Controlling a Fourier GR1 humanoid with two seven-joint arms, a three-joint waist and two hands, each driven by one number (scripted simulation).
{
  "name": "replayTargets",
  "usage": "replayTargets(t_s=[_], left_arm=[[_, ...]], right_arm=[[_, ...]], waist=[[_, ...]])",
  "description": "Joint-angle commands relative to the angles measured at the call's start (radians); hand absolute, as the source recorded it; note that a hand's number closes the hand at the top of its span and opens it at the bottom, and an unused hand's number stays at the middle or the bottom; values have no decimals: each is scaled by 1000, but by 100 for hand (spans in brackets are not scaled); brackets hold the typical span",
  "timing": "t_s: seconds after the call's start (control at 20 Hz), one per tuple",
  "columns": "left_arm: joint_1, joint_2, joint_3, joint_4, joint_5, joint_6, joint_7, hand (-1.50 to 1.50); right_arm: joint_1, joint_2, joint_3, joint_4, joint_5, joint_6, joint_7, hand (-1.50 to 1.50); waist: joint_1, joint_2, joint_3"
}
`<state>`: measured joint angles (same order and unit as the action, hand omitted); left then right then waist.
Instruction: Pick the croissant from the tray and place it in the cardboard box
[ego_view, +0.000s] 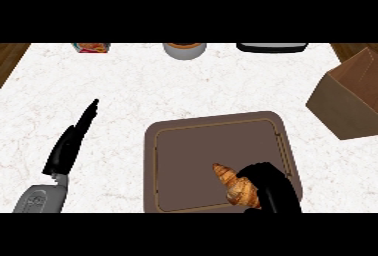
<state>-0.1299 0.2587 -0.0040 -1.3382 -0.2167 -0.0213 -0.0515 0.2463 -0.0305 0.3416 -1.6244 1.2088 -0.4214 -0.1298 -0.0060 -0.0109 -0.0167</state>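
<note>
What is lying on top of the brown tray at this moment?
On the tray lies one croissant, near its front right corner. The right hand curls round the croissant's right side and hides that part. The rest of the tray's surface shows nothing else.

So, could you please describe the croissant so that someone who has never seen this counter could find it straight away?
Start at the large brown rounded-square tray on the white marble counter. In the tray's near right corner lies a golden-brown, ridged croissant, with the robot's black right hand curled against its right side. It is the only food on the tray; the brown cardboard box stands apart, further right.
</note>
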Motion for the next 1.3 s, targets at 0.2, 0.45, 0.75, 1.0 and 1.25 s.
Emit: replayTargets(t_s=[0.2, 0.45, 0.75, 1.0, 1.25], left_arm=[[-5, -20, 10, 0, -10, 2, 17, 0], [20, -10, 13, -12, -13, -20, 0, 0], [-62, -23, -2, 21, -28, -8, 6, 0], [-77, -31, -28, 15, -42, -16, 4, 0], [-72, -46, -54, 16, -39, -38, 3, 0]], right_arm=[[-29, 29, 1, 75, 39, -224, 1, 150], [67, 1, -9, -16, 41, -306, -32, 150], [-222, 30, -328, 138, 112, 33, 433, 150], [-427, 27, -460, 221, 209, 210, 703, 150], [-757, -47, -543, 289, 341, 417, 960, 150]], waist=[[5, 10, 17], [4, 9, 17], [44, 46, 8], [91, 48, 7], [115, 32, 9]])
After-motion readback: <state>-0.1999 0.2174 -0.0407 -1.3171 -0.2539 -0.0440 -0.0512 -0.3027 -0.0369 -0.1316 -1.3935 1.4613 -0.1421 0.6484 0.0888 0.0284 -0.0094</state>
